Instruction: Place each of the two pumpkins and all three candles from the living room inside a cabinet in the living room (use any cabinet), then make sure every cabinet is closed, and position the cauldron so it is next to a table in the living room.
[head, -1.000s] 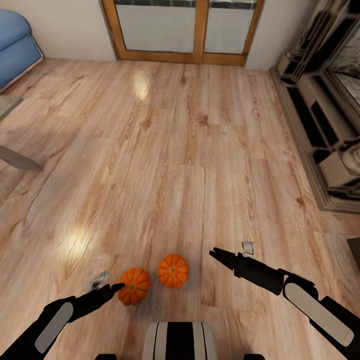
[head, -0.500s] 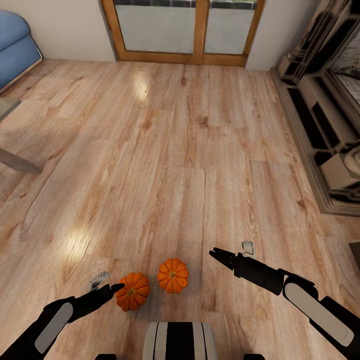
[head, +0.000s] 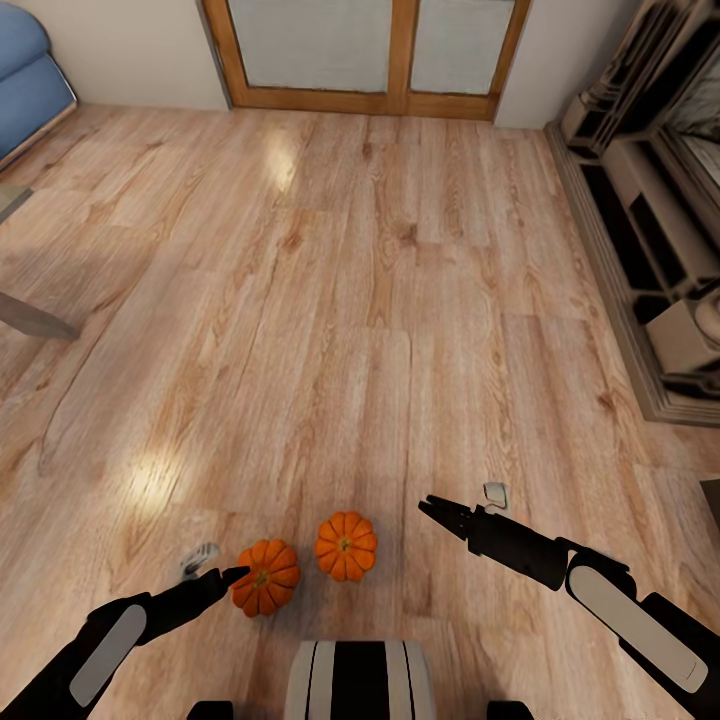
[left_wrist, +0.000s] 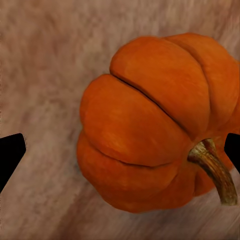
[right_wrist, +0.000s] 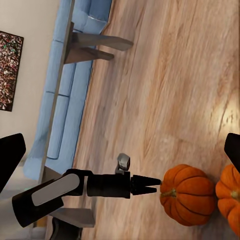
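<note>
Lining up left tool (head: 236, 574), tips apart, on the near pumpkin (head: 266, 577); needing centering before closing.

We are in a home's living room: pale wood-plank flooring (head: 380, 300) fills the frame, a blue upholstered sofa (head: 30, 70) sits at upper left, wood-framed glass doors (head: 365, 55) stand at top centre, and a beige-and-black shelving unit (head: 650, 240) lines the right edge.

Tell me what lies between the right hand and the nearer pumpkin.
Only bare wooden floor: the head view shows nothing between the right hand and the nearer pumpkin.
</note>
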